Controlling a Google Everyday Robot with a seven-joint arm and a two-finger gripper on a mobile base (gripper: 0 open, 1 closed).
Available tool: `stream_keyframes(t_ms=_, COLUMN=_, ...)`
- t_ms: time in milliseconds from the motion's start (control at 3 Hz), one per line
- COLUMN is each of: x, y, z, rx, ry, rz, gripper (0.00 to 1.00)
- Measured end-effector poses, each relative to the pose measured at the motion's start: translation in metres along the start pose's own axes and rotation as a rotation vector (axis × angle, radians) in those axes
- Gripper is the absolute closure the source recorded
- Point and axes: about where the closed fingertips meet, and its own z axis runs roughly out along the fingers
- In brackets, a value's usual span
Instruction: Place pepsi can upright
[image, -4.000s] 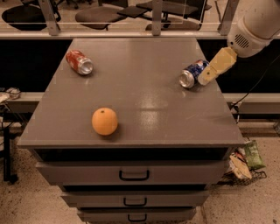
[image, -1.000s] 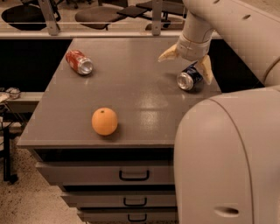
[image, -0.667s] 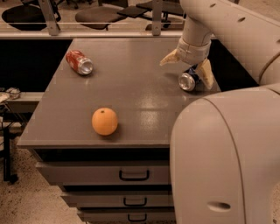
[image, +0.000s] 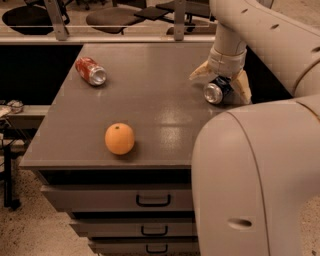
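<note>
The pepsi can (image: 217, 91) lies on its side at the right of the grey table top (image: 150, 75), its silver end facing the camera. My gripper (image: 221, 84) hangs straight above it, open. One tan finger (image: 200, 72) is left of the can, the other finger (image: 243, 85) is right of it. The can lies between the two fingers on the table. My big white arm (image: 255, 170) fills the lower right of the view and hides the table's right front corner.
A red-orange can (image: 91, 70) lies on its side at the back left. An orange (image: 119, 138) sits near the front edge. Drawers (image: 150, 200) are under the table top. A railing (image: 100, 30) and chairs stand behind the table.
The arm has swung in over the table and the gripper now straddles the pepsi can from above. In the last second it has lowered slightly. The can still lies on its side.
</note>
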Motion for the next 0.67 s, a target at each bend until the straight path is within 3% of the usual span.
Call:
stream_keyframes(t_ms=333, x=-0.01, y=-0.013, z=0.001, rx=0.02, ry=-0.006, rz=-0.008, gripper=0.15)
stream_keyframes(t_ms=667, x=-0.019, y=-0.025, z=-0.001, rx=0.038, ry=-0.017, rz=-0.01, gripper=0.39)
